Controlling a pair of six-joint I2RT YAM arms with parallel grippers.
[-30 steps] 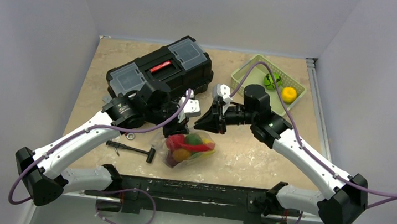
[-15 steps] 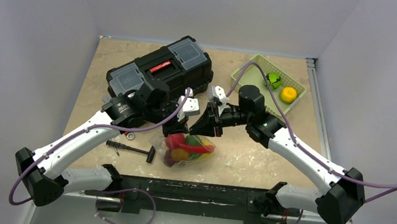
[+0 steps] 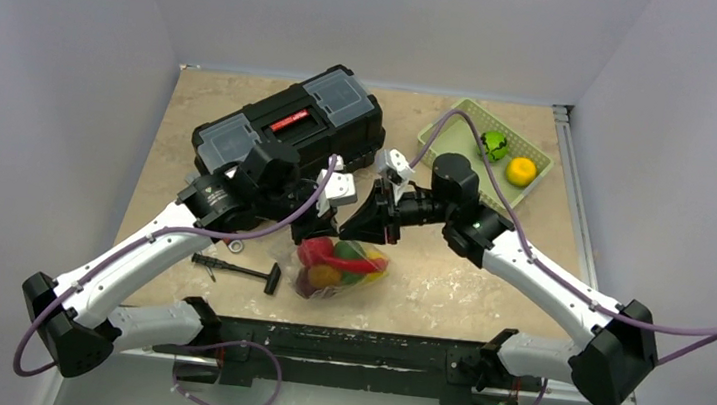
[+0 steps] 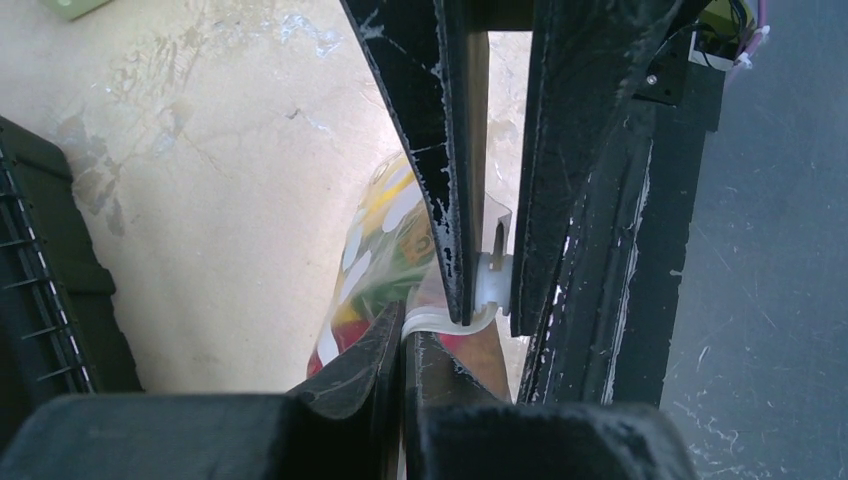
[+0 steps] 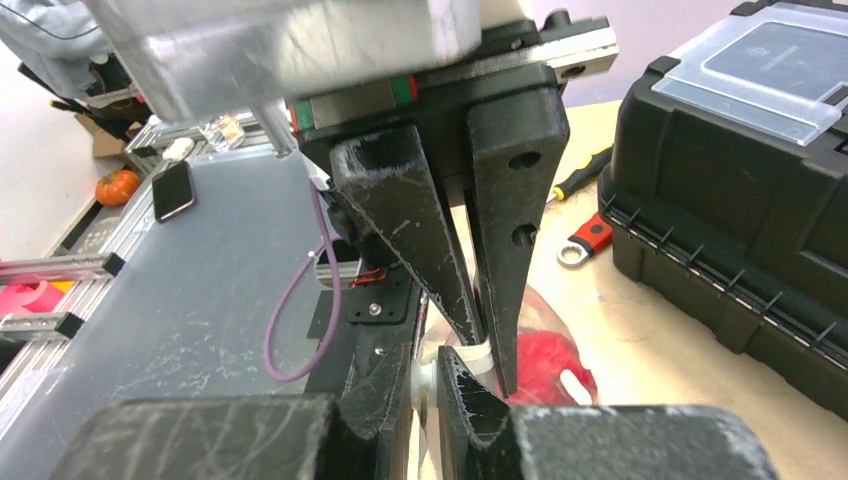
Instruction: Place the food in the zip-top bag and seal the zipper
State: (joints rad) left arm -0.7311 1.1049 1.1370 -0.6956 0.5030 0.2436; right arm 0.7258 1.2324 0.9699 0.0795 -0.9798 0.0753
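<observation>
Operator: State the position of the zip-top bag (image 3: 337, 269) relative to the grippers.

Technician: The bag hangs above the table (image 3: 487, 276), directly below the point where both grippers meet. Its mouth edge is raised up to them; its body hangs toward the near edge.

Operator: Left gripper (image 4: 404, 335) condition?

Technician: Jaws fully closed, pinching the zipper (image 4: 445, 323) at the end of the whitish strip.

Operator: Right gripper (image 5: 425, 385) condition?

Technician: Jaws almost closed, with only a narrow gap. A white part of the zipper sits clamped between the fingers. The two grippers face each other tip to tip, just beside one another on the same strip.

Operator: Contents of the bag?

Technician: The food (image 3: 317, 252) is inside: red, yellow and green pieces packed together.

Operator: Other containers?

Technician: A pale green basket (image 3: 452, 132) at the far right corner holds a green toy (image 3: 492, 143) and a yellow toy (image 3: 521, 169), well apart from the bag. A black toolbox (image 3: 292, 125) stands at the far left, lid down; its contents are not visible.
</observation>
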